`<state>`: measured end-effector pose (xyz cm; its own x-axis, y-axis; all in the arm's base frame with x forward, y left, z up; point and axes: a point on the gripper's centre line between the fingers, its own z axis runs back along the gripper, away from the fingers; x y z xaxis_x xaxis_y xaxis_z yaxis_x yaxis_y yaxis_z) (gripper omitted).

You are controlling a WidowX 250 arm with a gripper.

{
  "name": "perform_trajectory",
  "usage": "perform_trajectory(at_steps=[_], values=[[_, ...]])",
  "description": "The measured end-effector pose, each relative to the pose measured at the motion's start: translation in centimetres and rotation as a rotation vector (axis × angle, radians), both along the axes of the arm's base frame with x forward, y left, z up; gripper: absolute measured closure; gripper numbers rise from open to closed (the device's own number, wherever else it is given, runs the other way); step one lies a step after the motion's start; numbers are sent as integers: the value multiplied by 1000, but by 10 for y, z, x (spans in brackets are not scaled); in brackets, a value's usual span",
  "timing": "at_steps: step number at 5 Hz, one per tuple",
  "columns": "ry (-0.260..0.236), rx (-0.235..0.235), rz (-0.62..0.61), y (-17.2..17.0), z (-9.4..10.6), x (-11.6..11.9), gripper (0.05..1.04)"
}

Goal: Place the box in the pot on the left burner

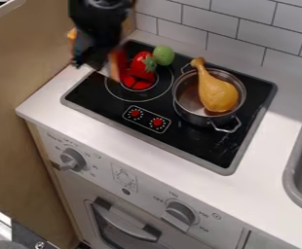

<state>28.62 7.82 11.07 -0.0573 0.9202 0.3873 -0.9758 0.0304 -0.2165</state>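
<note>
**Box by the left burner; pot sits right, already part full**

Claw [92, 61] is upper left of the frame, above the left edge of the hob [209, 151]. Blurred, so I can't tell if it's apart or clamped. The red and tan piece beside it is probably the box [116, 65]: lying across the claw, long side slanting gently down to the right. If it is gripped, that pose isn't ideal, since a narrow end leading down is easier to get past a rim.

Mismatch with the task line: it says pot on the left burner [136, 85]. The only pot [196, 118] I see is on the right half of the hob. The left ring has a red pepper [141, 67] on it, with a green ball [163, 55] just behind. Reads as two jobs: box into pot, or pot gets shifted first. Needs a check.

Pot is upright, flat on the glass, one handle toward the front right, the other toward the back left. Stable base for a drop. Drumstick [217, 92] leans inside, thin end over the back left rim, fat end down on the right. It eats most of the opening; the free gap is on the left side of the pot.

If the pot is the target: lift clear of pepper and ball, cross right, lower into that left gap. Main risk is the box landing on the drumstick and tipping out.
</note>
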Motion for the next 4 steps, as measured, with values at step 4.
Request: perform_trajectory(at_steps=[4], values=[[-37, -1, 139, -97, -4, 51, 732]])
